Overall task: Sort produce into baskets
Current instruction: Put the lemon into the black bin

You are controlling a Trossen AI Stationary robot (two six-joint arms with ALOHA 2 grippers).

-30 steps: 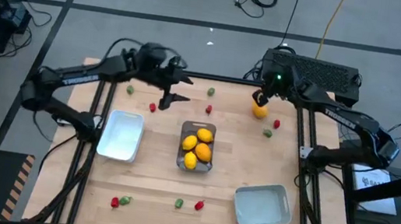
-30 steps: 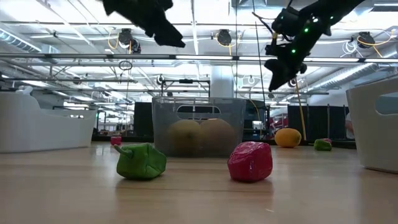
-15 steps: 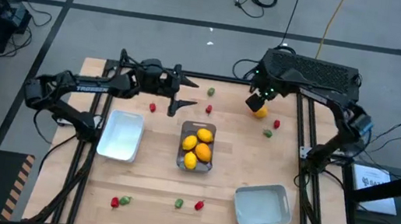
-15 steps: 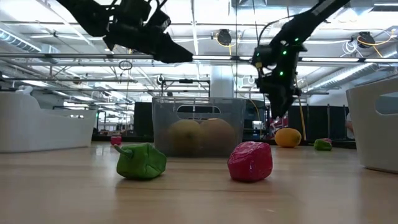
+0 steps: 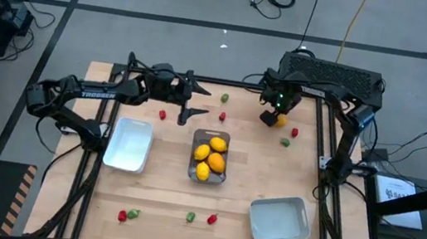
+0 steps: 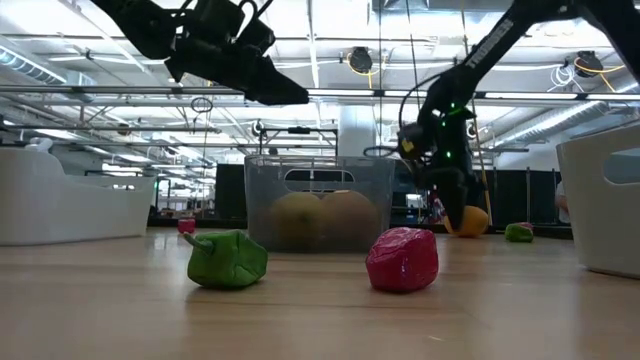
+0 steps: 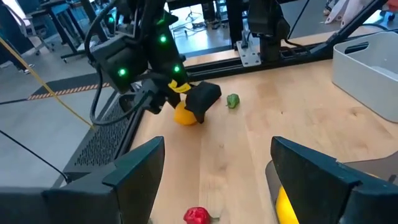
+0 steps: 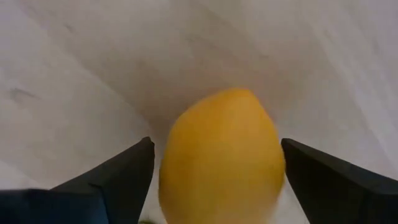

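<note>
— Where's the right pincer [image 5: 274, 118]?
— Low over the desk [image 5: 161, 192], near the far edge toward the right corner. It straddles a lemon [image 8: 221, 155], fingers [image 8: 118, 177] spread on either side with a gap showing; from its own camera they don't look to be touching it.
— And the left one?
— The left pincer [image 5: 189, 99] hangs above the desk near the middle of the far edge, also spread wide, holding nothing.
— The bins?
— The clear bin [image 5: 209, 156] sits mid-desk with four lemons [image 5: 208, 156] inside. The white tray [image 5: 129, 143] is toward the left edge, the grey tray [image 5: 279, 219] toward the near right corner. I see nothing in either.
— Loose produce?
— Two red pieces lie near the left pincer: one [image 5: 162, 115] toward the white tray, one [image 5: 222, 117] just past the clear bin. A green bit [image 5: 225, 98] lies by the far edge. Right of the lemon there's a red piece [image 5: 294, 133] and a green one [image 5: 285, 142]. Along the near edge: a red [image 5: 123, 216] and green [image 5: 133, 214] pair toward the left, then a green [image 5: 191, 216] and a red [image 5: 212, 218] in the middle.
</note>
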